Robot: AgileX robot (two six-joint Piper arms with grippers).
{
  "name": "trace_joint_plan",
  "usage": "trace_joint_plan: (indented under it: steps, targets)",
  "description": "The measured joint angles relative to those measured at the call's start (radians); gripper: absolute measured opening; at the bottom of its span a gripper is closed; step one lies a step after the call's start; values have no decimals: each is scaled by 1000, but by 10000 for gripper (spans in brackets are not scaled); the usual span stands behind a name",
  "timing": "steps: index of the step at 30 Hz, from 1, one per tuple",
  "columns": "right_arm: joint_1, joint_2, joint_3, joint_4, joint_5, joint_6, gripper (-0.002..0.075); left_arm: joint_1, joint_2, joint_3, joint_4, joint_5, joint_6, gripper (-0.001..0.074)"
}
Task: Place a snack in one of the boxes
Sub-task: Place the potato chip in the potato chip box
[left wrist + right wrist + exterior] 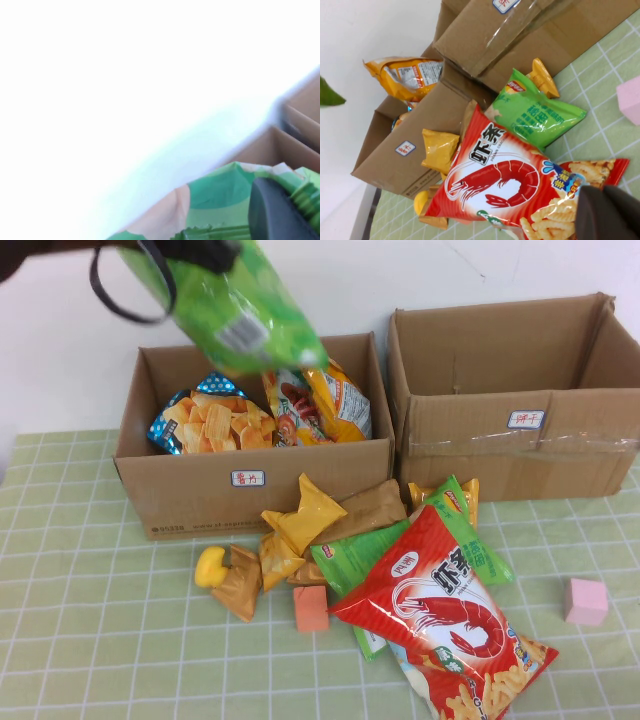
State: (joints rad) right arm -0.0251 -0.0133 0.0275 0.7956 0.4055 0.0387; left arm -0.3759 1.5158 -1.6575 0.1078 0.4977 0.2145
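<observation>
My left gripper is at the top left of the high view, shut on the top of a large green snack bag. The bag hangs tilted above the back of the left cardboard box. In the left wrist view the green bag sits against one dark finger. The left box holds a blue chip bag and orange bags. The right box looks empty. My right gripper is shut and empty, just above the corner of a red shrimp snack bag; it is out of the high view.
A pile of snack bags lies in front of the boxes: the red shrimp bag, green bags, a yellow bag and a brown one. An orange block, a pink block and a yellow toy lie on the checked cloth.
</observation>
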Motion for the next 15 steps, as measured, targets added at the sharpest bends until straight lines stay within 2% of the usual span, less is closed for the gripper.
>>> trace_joint_plan:
  steps: [7, 15]
  targets:
    - [0, 0, 0, 0, 0, 0, -2, 93, 132, -41, 13, -60, -31, 0]
    - [0, 0, 0, 0, 0, 0, -2, 122, 330, -41, 13, -150, -43, 0]
